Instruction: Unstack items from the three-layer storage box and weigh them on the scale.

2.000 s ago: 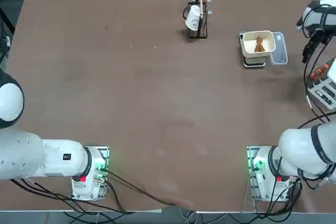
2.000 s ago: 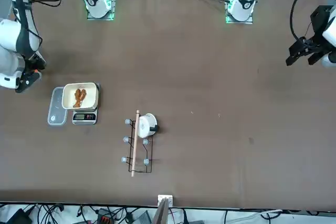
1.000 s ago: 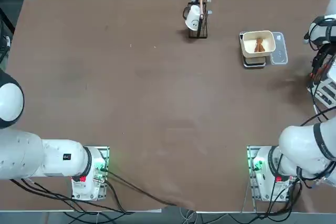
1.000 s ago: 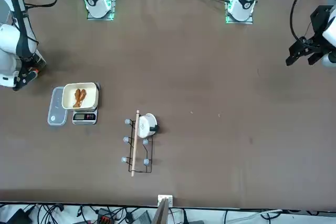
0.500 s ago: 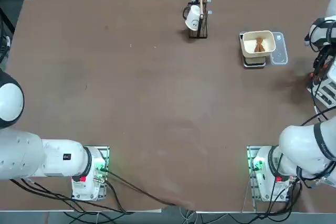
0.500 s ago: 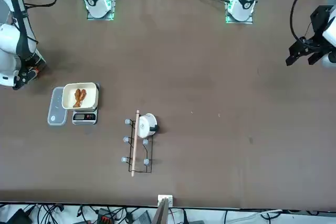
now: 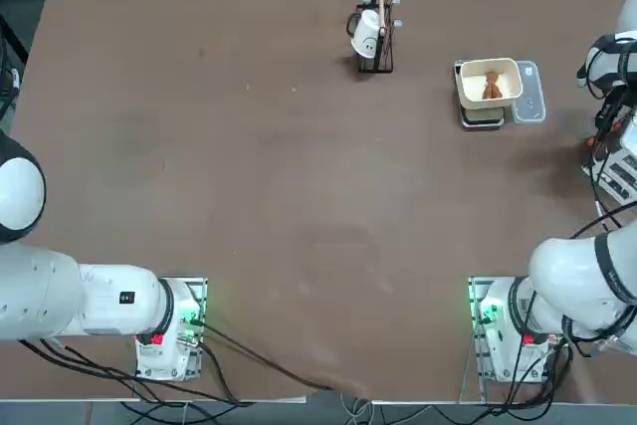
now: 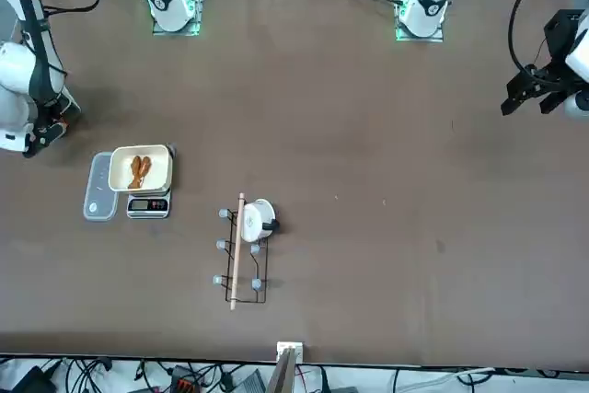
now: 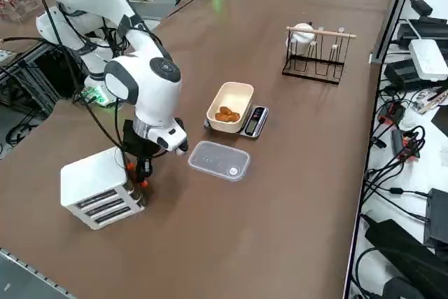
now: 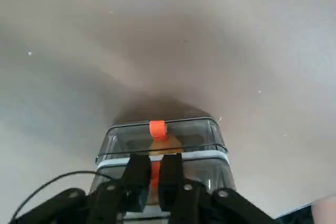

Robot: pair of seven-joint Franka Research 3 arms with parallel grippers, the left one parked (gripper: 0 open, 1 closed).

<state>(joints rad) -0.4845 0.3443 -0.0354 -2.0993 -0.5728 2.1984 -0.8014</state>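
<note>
Pincer [image 10: 154,182]: reaching down at the front face of the three-layer storage box [image 10: 176,136], fingers [image 10: 137,178] drawn narrow and pinching an orange tab [image 10: 154,170] between them; judging this grip as the way to pull a layer open, the tab being one of the handles on that face.

Three-layer storage box [image 9: 94,183]: standing at the desk [image 9: 294,194] edge on the robot's right, well apart from the weighing spot; showing a second orange tab [image 10: 157,129] on the neighbouring layer and keeping an orange-tan lump [image 10: 168,143] behind a translucent front, so staying shut until a layer slides out.

Plate [image 9: 218,160]: lying flat and bare on the desk between the box and the scale, likely waiting as a lid or tray.

Scale [image 9: 253,121]: sitting further in, display end poking out from under the bowl [image 9: 235,90]; carrying the bowl so that loose pieces do not roll off.

Lumps [image 9: 225,114]: resting together in the bowl, brown-orange, counting as already weighed or being weighed.

Wire stand [image 9: 315,54]: standing far off with a white cup [image 9: 302,33] hung on it, playing no part.

Judging the task as part done: more remaining in the box, the next move calling for a straight pull, guarding against dragging the whole light box along.
</note>
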